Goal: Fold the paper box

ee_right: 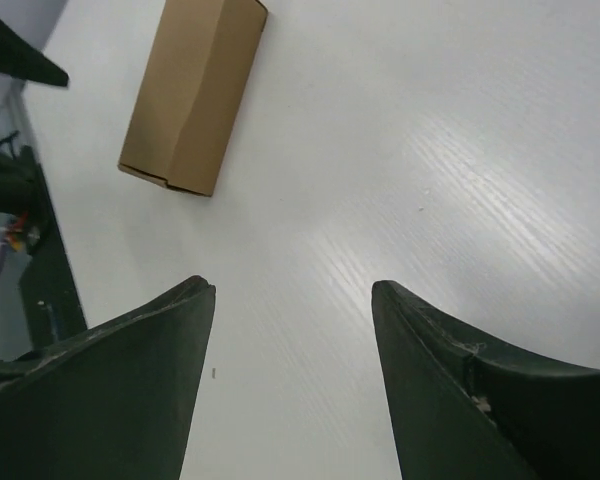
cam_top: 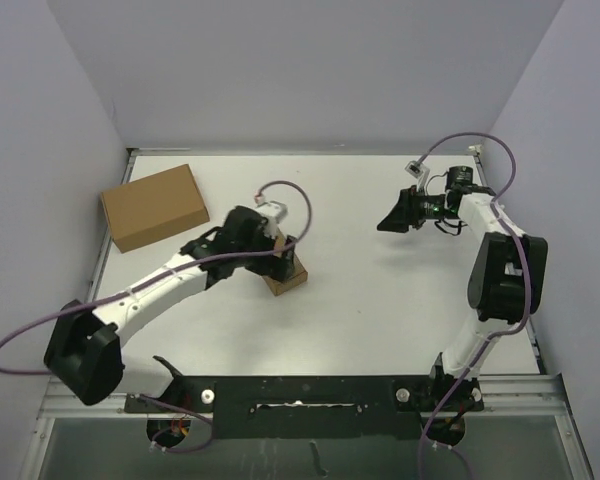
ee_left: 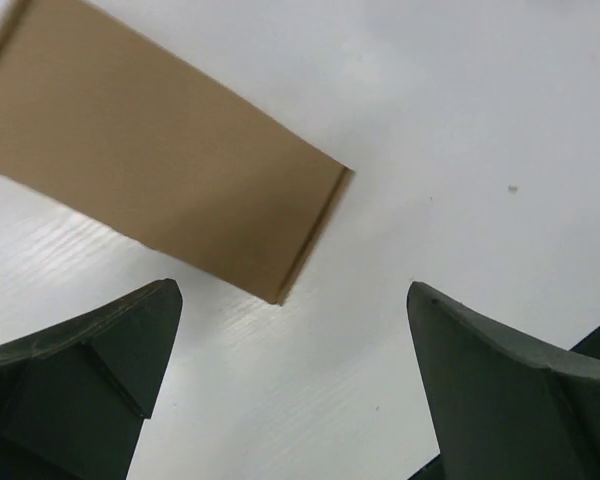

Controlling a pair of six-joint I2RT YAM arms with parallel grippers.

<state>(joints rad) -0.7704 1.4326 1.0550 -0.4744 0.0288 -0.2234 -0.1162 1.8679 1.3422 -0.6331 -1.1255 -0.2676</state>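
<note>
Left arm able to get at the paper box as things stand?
Probably yes. The left gripper is open, and the paper box lies on the table just ahead of it, slightly off to one side, with nothing between them.

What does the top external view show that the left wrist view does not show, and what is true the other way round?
Only the top external view shows the larger cardboard box at the far left of the table and the right claw on the right side. Only the left wrist view shows, from close, the fold line near one end of the paper box, and the left claw open and holding nothing. Both show the paper box and the white table.
</note>
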